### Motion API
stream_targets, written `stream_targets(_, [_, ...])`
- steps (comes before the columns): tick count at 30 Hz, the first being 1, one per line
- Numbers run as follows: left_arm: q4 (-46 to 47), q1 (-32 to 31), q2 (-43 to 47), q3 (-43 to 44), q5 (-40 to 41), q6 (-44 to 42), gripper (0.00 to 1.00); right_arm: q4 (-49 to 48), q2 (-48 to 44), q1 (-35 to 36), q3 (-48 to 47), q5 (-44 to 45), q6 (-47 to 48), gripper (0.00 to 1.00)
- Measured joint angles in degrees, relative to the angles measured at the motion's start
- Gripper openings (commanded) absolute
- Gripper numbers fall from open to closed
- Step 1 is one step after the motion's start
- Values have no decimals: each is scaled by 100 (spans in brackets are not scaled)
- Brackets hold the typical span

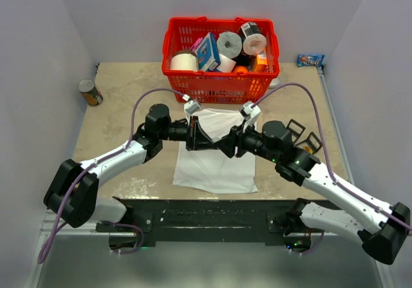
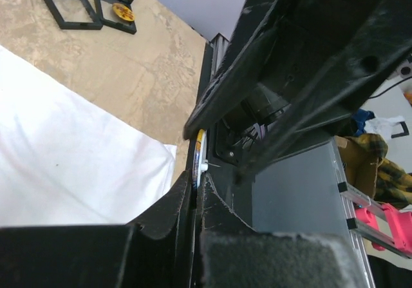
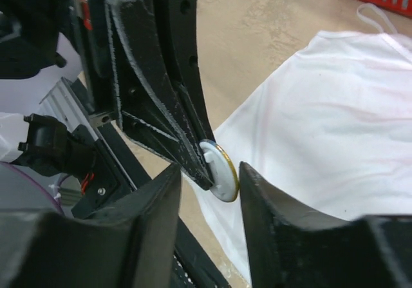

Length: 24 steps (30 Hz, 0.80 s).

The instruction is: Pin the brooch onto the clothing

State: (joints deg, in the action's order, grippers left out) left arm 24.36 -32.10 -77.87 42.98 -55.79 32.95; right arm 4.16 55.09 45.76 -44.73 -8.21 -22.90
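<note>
Left jaws pinched shut on brooch [image 3: 220, 172], white gold-rimmed disc nipped at very tips. Right jaws parted, straddling brooch from opposite side: one finger [image 3: 264, 204] just beside disc, contact unclear, other finger apart. Both arms meet above shirt [image 1: 215, 169], which lies flat at counter [image 1: 116, 107] centre. Brooch in air, off cloth. Red basket [image 1: 219, 88] at shirt's 12 o'clock, can [image 1: 90, 93] at 10, black frames [image 1: 302, 133] at 3.
</note>
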Motion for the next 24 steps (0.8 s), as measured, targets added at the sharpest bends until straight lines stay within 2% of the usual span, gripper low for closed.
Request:
stream_targets(1, [9, -20, -2, 31, -15, 0, 0, 122, -105, 0, -74, 7, 20, 55])
stream_targets(11, [-4, -7, -31, 85, 20, -9, 0, 599, -1086, -7, -754, 446, 208, 78])
stream_targets(16, [-671, -4, -9, 245, 612, -457, 0, 938, -925, -7, -754, 1322, 59, 72])
stream_targets(21, [-1534, -68, 271, 420, 1840, -1145, 0, 1279, -136, -13, -737, 2317, -214, 67])
stream_targets(24, [-1825, -114, 369, 553, 2544, -1429, 0, 1360, 433, -120, -719, 2588, -313, 61])
